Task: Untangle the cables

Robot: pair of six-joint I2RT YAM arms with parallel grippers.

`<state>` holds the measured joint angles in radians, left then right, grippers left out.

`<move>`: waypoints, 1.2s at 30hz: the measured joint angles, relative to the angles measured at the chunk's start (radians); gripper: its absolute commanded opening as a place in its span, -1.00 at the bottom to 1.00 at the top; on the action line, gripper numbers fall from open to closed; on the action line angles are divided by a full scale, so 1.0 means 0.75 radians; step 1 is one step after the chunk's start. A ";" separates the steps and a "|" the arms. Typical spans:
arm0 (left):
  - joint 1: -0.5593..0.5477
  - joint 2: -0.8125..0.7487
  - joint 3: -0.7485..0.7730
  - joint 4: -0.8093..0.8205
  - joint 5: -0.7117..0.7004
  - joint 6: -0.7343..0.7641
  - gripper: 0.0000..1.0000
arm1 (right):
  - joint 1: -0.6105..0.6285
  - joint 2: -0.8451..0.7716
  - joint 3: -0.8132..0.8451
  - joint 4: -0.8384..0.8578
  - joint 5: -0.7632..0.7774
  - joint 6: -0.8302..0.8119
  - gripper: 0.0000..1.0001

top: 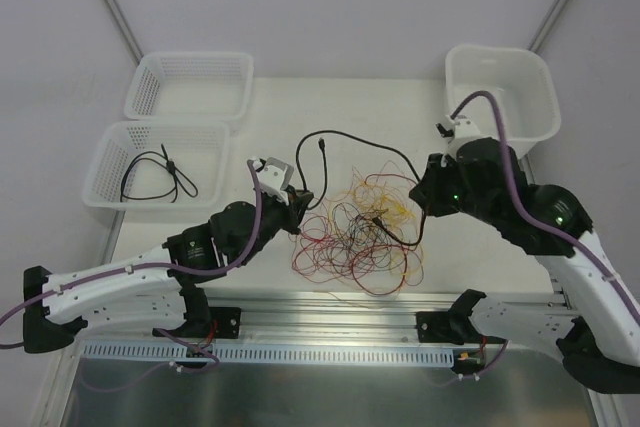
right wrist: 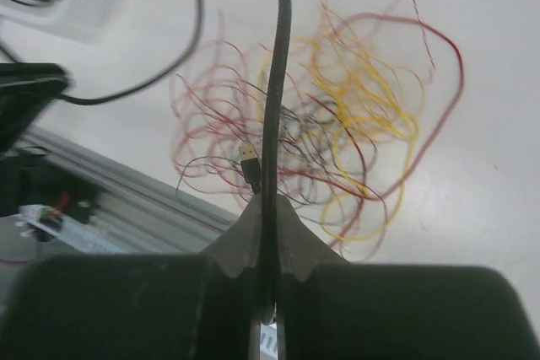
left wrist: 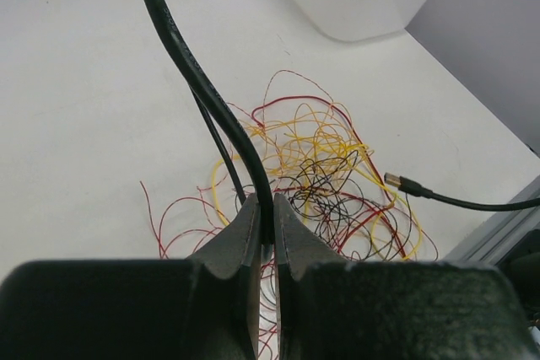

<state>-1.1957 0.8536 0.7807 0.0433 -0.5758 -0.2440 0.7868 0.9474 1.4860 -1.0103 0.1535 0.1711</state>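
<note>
The cables lie as a loose tangle (top: pixel 360 232) of thin red, yellow and black wires in the middle of the table, also seen as the tangle (left wrist: pixel 329 174) and the tangle (right wrist: pixel 354 115) in the wrist views. A thicker black cable (top: pixel 345 134) arcs above the table between both grippers. My left gripper (top: pixel 300 199) is at the tangle's left edge, with its tips (left wrist: pixel 266 208) shut on the black cable (left wrist: pixel 198 82). My right gripper (top: pixel 418 197) is at the right edge, also shut (right wrist: pixel 268 204) on the black cable (right wrist: pixel 278 82). A USB plug (right wrist: pixel 247 153) lies just past its tips.
Two white lattice baskets stand at the left: the far basket (top: pixel 190 82), and the nearer basket (top: pixel 150 197) holding a coiled black cable (top: pixel 160 177). A white bin (top: pixel 500 87) is at the back right. An aluminium rail (top: pixel 330 312) runs along the near edge.
</note>
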 measured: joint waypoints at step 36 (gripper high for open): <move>0.003 0.287 0.137 0.041 0.488 -0.139 -0.92 | 0.205 0.143 -0.555 0.918 -0.045 0.321 -0.99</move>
<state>-1.1934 1.0687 0.8837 0.0742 -0.2096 -0.3485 0.9405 1.0546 1.0698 -0.3218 0.1196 0.4122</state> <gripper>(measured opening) 0.038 0.057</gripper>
